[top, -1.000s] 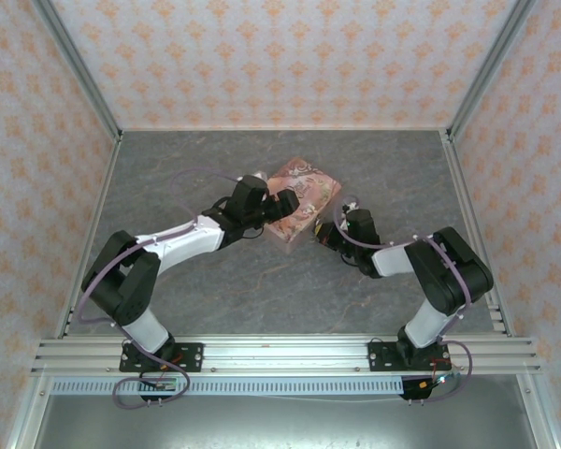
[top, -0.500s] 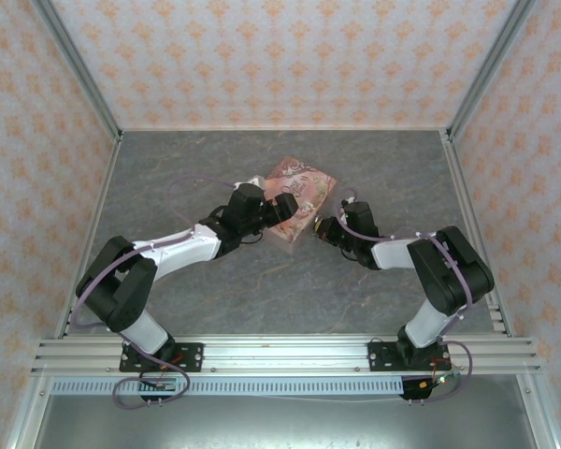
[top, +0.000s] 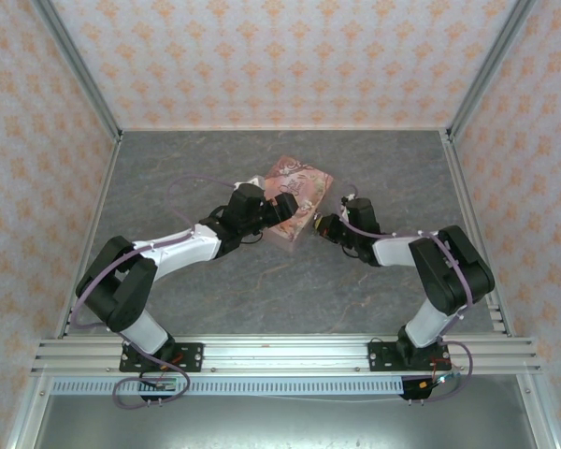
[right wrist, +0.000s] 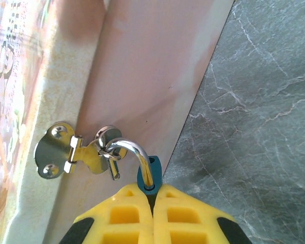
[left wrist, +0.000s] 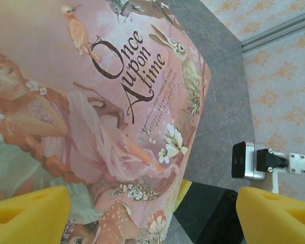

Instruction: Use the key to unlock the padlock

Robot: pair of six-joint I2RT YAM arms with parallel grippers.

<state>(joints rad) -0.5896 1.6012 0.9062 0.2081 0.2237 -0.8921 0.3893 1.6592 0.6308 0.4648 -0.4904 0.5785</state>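
Just in front of the middle of the table (top: 290, 290), the right gripper (right wrist: 153, 195) is seen clenched on the padlock (right wrist: 148, 178). The teal body is pinched between the yellow fingertips, and the shackle (right wrist: 133, 151) is threaded through the hasp (right wrist: 71, 151) on the near side of the tin (top: 304, 182).

Within the last second this gripper has stayed almost still, close against the tin, and the tin has been turned slightly.

Just beyond, the left gripper (left wrist: 151, 216) is held with its jaws wide apart at the tin's left corner. One pad overlaps the lid and the other stands clear of it, so no grip is shown.

The key cannot be made out.

The padlock is judged to be already open. The shackle's free end appears out of the body, so the key is not needed to unlock it.
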